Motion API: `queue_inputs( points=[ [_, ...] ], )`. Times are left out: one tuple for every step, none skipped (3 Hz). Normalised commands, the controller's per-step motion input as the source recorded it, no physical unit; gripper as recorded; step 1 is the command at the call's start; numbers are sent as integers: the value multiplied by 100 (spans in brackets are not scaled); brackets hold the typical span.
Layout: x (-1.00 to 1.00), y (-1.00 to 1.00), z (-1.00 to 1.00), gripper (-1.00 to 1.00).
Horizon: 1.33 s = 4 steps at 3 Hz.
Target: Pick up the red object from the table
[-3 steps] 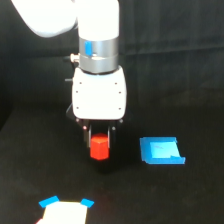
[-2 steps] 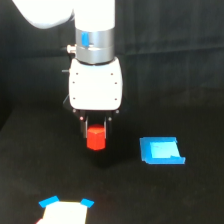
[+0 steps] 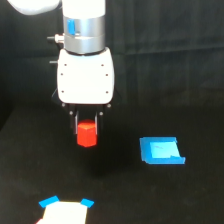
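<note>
Gripping the red object point(image 3: 86, 133) between closed fingers, the end effector point(image 3: 87, 129) hung below the white arm housing point(image 3: 84, 77), clear of the black tabletop point(image 3: 150, 195). A blue piece point(image 3: 160, 150) lay at 3 o'clock from it. A white item with blue corners point(image 3: 65, 211) lay at 6 o'clock.

Small red-orange faceted block, the red object point(image 3: 86, 134), upright, clamped in the tool point(image 3: 86, 131), lifted clear above the matte black table point(image 3: 165, 200).

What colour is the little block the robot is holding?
Bright red-orange. The red object shows best, between the gripper fingers, in the exterior view.
</note>
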Motion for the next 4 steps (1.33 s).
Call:
queue_inputs(
  points=[
    [45, -22, 90, -100],
    [31, -28, 63, -100],
    [26, -53, 98, -100],
    [6, -26, 93, -72]
  ],
)
